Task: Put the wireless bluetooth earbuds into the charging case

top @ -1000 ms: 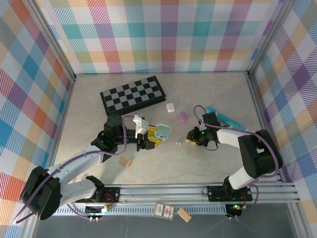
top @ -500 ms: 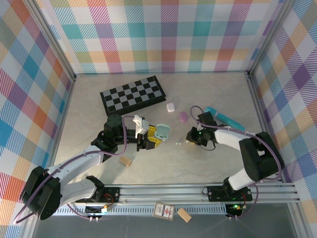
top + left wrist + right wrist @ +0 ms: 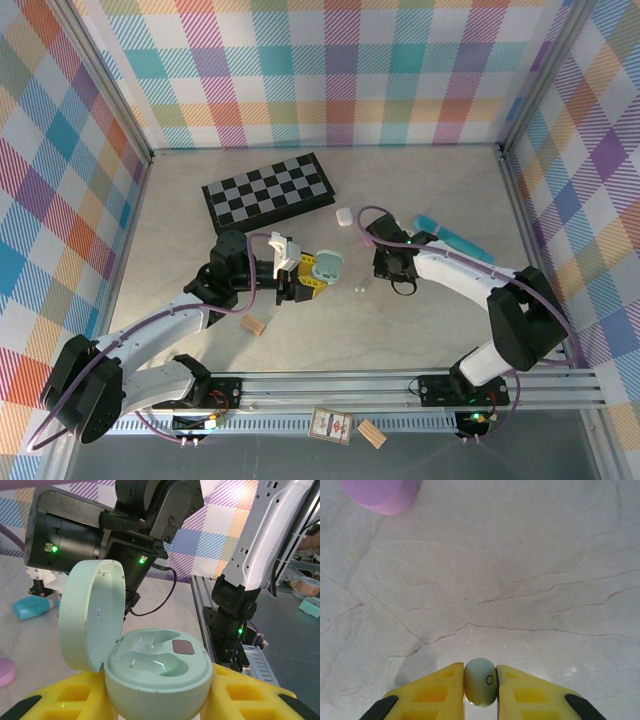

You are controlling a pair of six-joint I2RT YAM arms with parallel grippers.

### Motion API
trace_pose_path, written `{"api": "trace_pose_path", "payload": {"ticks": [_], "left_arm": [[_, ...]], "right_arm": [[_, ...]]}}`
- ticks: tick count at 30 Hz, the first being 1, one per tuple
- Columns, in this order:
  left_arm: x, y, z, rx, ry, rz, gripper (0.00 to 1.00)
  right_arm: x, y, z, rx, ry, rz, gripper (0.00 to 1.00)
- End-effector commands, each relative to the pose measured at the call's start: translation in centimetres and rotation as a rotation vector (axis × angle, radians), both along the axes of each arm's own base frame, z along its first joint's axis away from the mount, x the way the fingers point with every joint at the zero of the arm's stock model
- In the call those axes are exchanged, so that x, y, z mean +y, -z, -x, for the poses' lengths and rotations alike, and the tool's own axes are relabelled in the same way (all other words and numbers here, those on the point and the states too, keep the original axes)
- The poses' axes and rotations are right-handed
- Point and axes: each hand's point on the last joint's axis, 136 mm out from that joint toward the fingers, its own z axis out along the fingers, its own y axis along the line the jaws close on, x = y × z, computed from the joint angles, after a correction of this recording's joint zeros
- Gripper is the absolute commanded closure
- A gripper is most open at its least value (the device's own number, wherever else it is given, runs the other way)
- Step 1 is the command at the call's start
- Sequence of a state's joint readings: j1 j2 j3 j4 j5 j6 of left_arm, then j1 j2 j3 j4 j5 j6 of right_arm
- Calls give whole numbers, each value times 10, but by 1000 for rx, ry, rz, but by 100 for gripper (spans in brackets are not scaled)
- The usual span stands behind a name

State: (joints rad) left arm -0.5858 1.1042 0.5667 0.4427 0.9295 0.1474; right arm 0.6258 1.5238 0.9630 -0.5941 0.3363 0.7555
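- The table (image 3: 430,330) is pale and marble-veined.
- A checkerboard (image 3: 270,190) lies far-left of centre.
- A white case (image 3: 344,216) sits just off the checkerboard's right end.
- A teal object (image 3: 447,236) lies towards the right edge.
- A tiny pale earbud (image 3: 357,290) lies mid-table.
- A wooden block (image 3: 254,325) sits towards the near edge, left of centre.

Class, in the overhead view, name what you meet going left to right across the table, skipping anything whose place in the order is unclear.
wooden block → open mint charging case → teal tube
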Motion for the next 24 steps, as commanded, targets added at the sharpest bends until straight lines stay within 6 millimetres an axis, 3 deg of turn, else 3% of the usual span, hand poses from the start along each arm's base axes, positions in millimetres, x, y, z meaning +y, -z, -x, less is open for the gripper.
{"api": "trace_pose_path", "payload": {"ticks": [1, 8, 16, 24], "left_arm": [[1, -7, -1, -36, 9, 12, 60], [3, -5, -2, -35, -6, 7, 60], [5, 6, -20, 0, -47, 10, 60], [8, 13, -41, 13, -83, 3, 60]], "right_arm": [[-15, 0, 4, 20, 17, 130, 80], [-12, -3, 2, 21, 6, 151, 81], [-9, -18, 2, -1, -19, 119, 81], [30, -68, 3, -196, -263, -109, 81]]}}
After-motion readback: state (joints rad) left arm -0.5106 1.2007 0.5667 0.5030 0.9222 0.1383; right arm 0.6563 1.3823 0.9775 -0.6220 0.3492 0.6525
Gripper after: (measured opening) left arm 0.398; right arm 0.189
